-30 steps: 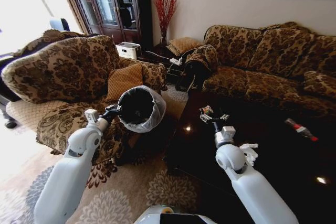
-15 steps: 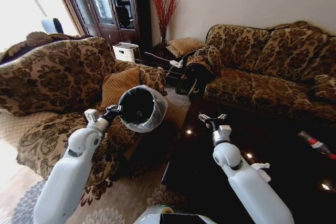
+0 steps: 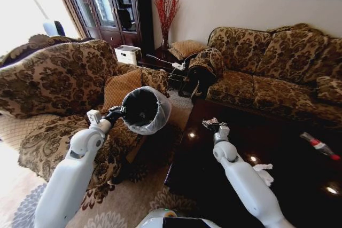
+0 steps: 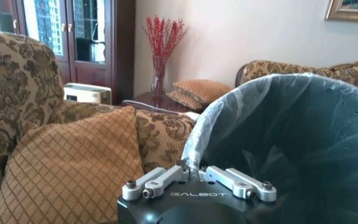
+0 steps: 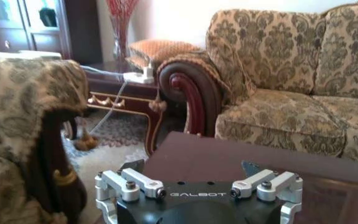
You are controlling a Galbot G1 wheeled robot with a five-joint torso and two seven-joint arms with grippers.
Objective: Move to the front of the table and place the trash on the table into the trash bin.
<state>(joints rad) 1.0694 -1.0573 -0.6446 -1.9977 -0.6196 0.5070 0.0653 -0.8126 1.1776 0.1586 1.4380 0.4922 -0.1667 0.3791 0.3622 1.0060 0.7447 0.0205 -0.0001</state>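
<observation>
A: Where does the trash bin [image 3: 143,109] sit?

B: Held up in the air by the left gripper [image 3: 116,112], clamped narrow on its bag-lined rim, mouth tilted toward the robot, between the armchair [image 3: 59,78] and the worktop [image 3: 288,174].

A: And the right gripper [image 3: 214,125]?

B: Spread wide and empty, over the worktop's far-left corner. The crumpled white paper [image 3: 263,172] lies beside the right forearm; the clear bottle with a red label [image 3: 317,145] is well apart, toward the far right edge.

A: What could go wrong?

B: I judge the bin hold is thin: one pinch on a slippery bag liner. If the liner slides, the bin may sag or drop. Also, the tilted mouth could let dropped trash roll out.

A: Anything in the way?

B: The sofa [image 3: 272,73] crowds the worktop's far side, and the diamond-patterned cushion [image 4: 67,168] sits just beside the bin. Reaching the bottle probably needs a long stretch across the glossy top.
</observation>
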